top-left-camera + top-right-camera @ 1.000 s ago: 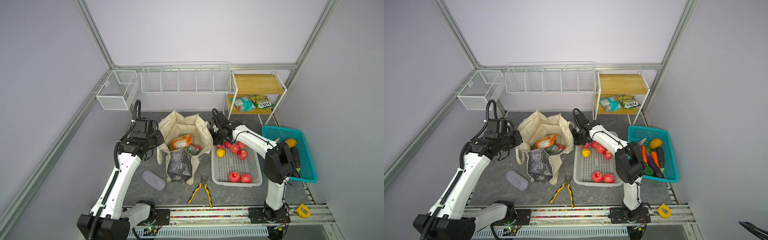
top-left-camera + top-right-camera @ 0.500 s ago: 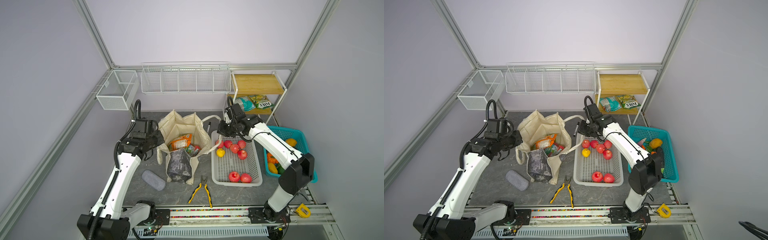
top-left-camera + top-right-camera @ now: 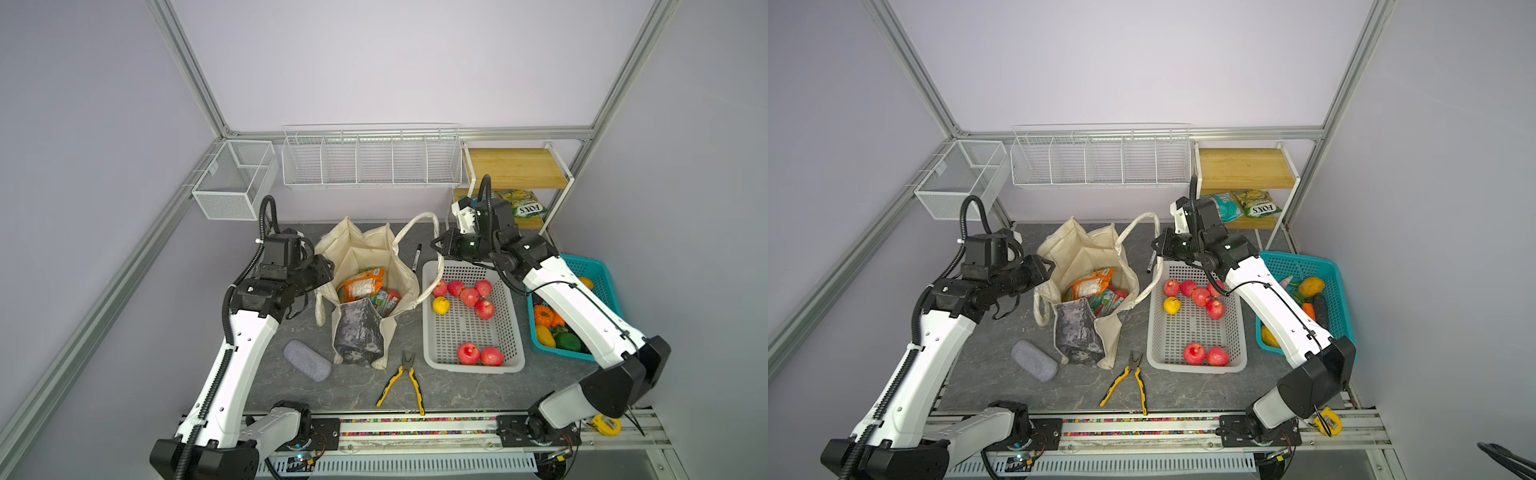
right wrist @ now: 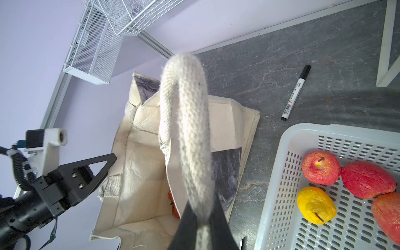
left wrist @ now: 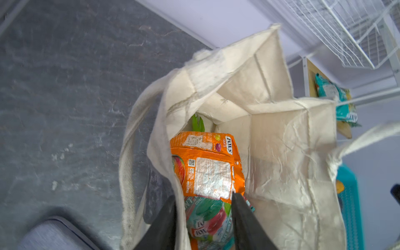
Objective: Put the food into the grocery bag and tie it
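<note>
The cream grocery bag (image 3: pixel 365 253) (image 3: pixel 1088 253) stands open at mid-table with its dark grey front panel toward the front. Food lies inside it: an orange FOX'S packet (image 5: pixel 207 168) over a teal one (image 5: pixel 207 220). My left gripper (image 5: pixel 203 197) (image 3: pixel 328 270) is open and straddles the bag's left rim, one finger outside the wall and one inside. My right gripper (image 4: pixel 202 207) (image 3: pixel 436 245) is shut on the bag's cream strap handle (image 4: pixel 186 121), which arches up in a loop (image 3: pixel 415 220). Red apples (image 3: pixel 469 297) and a yellow pear (image 3: pixel 441 305) lie in the white basket.
The white perforated basket (image 3: pixel 432 332) stands right of the bag, and a teal basket (image 3: pixel 602 274) of vegetables stands beyond it. Yellow-handled pliers (image 3: pixel 405 380) and a grey case (image 3: pixel 306 366) lie near the front. A marker (image 3: pixel 417 257) lies behind the basket. More packets (image 3: pixel 525 203) rest on the wooden shelf.
My left jaws have opened at the bag's rim. My right arm has swung its elbow out to the right, and the strap it holds now stands higher in a loop.
</note>
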Controlling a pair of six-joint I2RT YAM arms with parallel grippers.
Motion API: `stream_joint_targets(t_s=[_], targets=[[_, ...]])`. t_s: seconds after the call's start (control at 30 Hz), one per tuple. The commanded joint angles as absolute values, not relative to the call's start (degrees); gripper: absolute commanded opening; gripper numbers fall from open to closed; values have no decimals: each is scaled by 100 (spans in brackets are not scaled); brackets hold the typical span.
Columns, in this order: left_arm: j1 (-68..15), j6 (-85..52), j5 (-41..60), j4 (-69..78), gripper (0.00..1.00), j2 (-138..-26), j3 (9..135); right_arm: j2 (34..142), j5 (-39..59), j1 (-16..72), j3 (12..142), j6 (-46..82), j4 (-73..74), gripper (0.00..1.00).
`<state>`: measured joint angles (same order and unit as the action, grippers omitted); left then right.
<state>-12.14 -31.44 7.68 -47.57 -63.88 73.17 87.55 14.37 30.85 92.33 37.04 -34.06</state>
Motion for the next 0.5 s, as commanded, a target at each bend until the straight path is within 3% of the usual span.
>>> stream_joint_targets(t_s=[0.0, 0.1, 0.13, 0.17, 0.27, 0.37, 0.47], targets=[[-1204, -3297, 432, -5006, 57, -6203, 7684, 8549, 1500, 3086, 9136, 3583, -3260, 7], [-1204, -3435, -120, -5551, 72, -6154, 7978, 8457, 1385, 3066, 9099, 3583, -3222, 7], [-1204, -3527, -351, -5726, 82, -6105, 8058, 8431, 1380, 3043, 9097, 3571, -3218, 7], [-1196, -3675, -653, -5921, 84, -6047, 8116, 8413, 1380, 3031, 9097, 3568, -3216, 7], [-945, -4148, -1225, -6384, 83, -5808, 8145, 8385, 1423, 2973, 9122, 3530, -3231, 7], [110, -4459, -750, -6539, 77, -5509, 7851, 8346, 1449, 2929, 9154, 3501, -3286, 7], [388, -4659, -731, -6636, 75, -5385, 7510, 8265, 1422, 2835, 9163, 3478, -3329, 7]])
